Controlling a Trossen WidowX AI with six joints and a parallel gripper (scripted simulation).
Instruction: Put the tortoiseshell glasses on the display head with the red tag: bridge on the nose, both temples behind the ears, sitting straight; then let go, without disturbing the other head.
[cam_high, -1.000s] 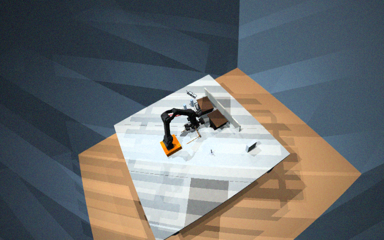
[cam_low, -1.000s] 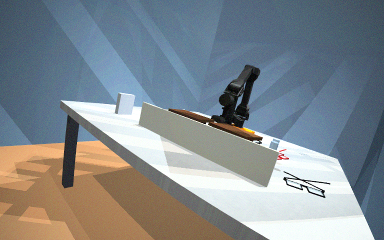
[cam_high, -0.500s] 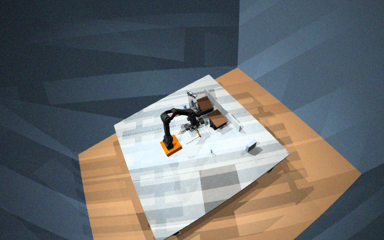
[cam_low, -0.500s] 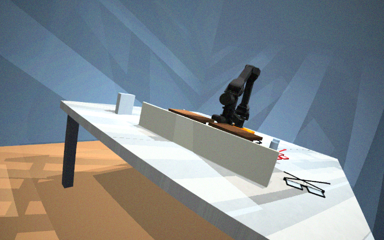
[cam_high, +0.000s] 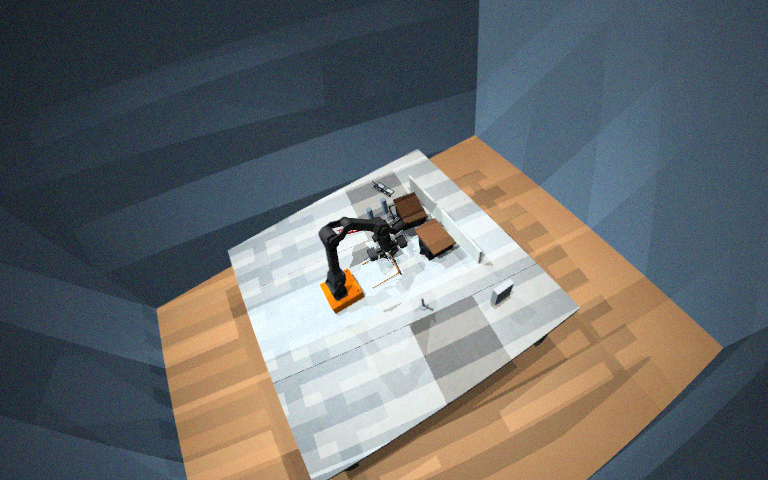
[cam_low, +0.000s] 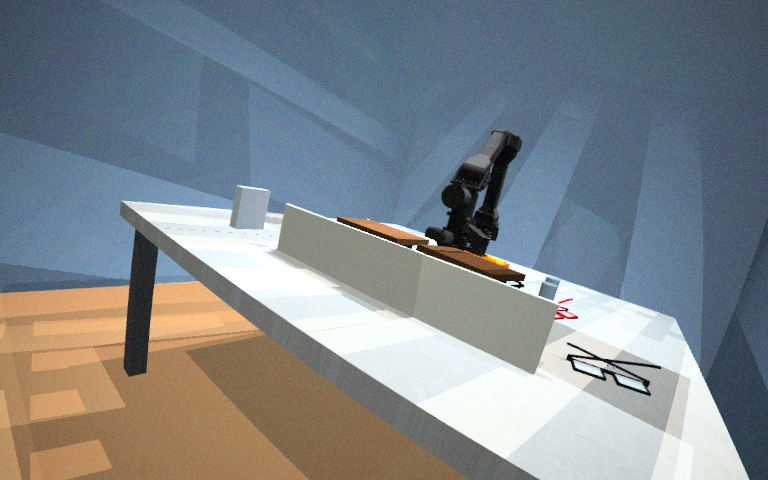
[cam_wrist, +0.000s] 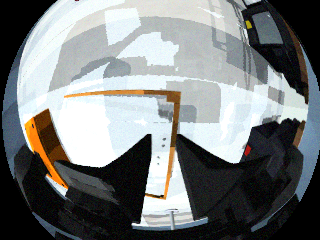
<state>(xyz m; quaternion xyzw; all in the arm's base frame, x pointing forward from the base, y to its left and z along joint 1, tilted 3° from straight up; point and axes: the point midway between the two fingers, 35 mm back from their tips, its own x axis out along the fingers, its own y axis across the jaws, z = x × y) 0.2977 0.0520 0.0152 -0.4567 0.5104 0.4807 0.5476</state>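
Note:
The tortoiseshell glasses (cam_high: 399, 271) (cam_wrist: 176, 120) are below my gripper, temples unfolded towards the orange arm base. Whether they touch the table cannot be told. My gripper (cam_high: 389, 254) (cam_wrist: 164, 138) is slightly open, with a narrow gap on both sides of the front frame in the wrist view; the fingers do not grip it. The dark head (cam_wrist: 265, 139) with the red tag (cam_wrist: 247, 150) stands at the right of the wrist view, under a brown board (cam_high: 435, 237), wearing no visible glasses. The other head, with a yellow tag (cam_wrist: 248, 24), has a lens (cam_wrist: 268, 28) in front of it.
A second brown board (cam_high: 408, 208) is over the other head. A pale upright panel (cam_high: 453, 226) (cam_low: 475, 311) stands behind both. Black glasses (cam_high: 383, 188) (cam_low: 608, 370), red glasses (cam_low: 568, 314), two grey-blue cylinders, a small stand (cam_high: 424, 306) and a grey box (cam_high: 502, 292) (cam_low: 249, 208) are also there.

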